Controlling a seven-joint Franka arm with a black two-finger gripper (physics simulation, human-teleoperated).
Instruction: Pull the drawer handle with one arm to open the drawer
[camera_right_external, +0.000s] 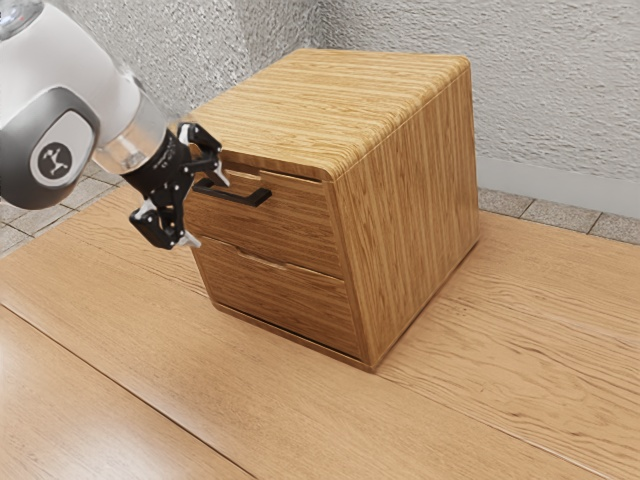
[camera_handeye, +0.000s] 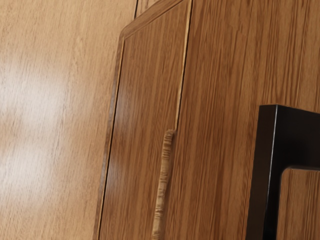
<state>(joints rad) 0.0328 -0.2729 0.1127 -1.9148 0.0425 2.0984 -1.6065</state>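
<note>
Observing slim black bar handle (camera_right_external: 232, 196) on upper drawer (camera_right_external: 290, 230) of wood-grain cabinet (camera_right_external: 400, 200), long axis running left to right. Finding gripper (camera_right_external: 205, 210) spread open at handle's left end, clasping nothing.

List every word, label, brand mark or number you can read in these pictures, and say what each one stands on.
No text can be read as words or numbers.
White emblem on the grey joint cap of the arm: a symbol, not letters.
Pale specks on the black body of the end effector: too small to read.
Nothing is written on the wooden cabinet or its black handle.
</note>
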